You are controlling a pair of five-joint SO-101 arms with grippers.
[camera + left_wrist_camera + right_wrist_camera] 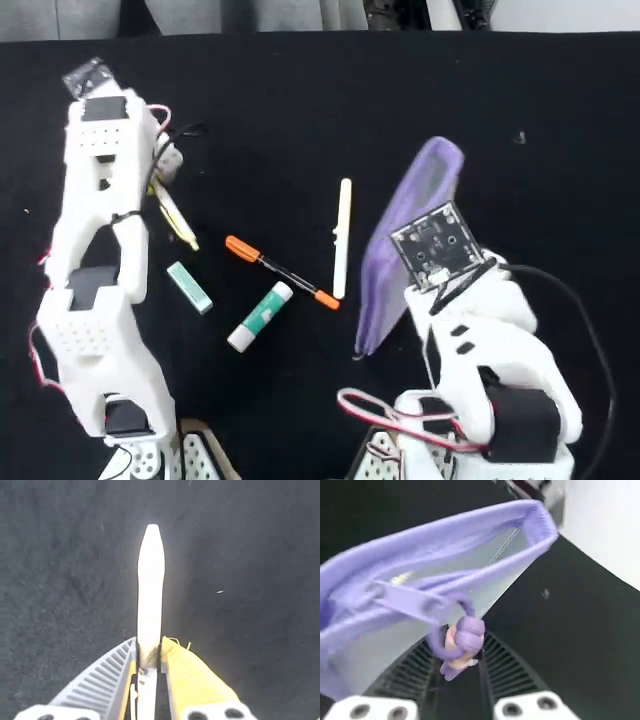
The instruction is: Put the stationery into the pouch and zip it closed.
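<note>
My left gripper (150, 652) is shut on a white pen (150, 590), which sticks out straight ahead over the black table; the high view has this gripper (149, 176) at the far left. My right gripper (462, 652) is shut on the purple pull loop (465, 632) of the purple mesh pouch (420, 580), whose mouth gapes open. Seen from above, the pouch (405, 235) hangs from this gripper right of centre. Between the arms lie an orange-tipped pen (281, 272), another white pen (342, 238), a green eraser (189, 287) and a green-and-white glue stick (259, 317).
Black cloth covers the table (300, 110), and its far half is bare. The right arm's wrist (445, 250) hangs over the pouch's right side. The arm bases (140, 450) stand at the front edge.
</note>
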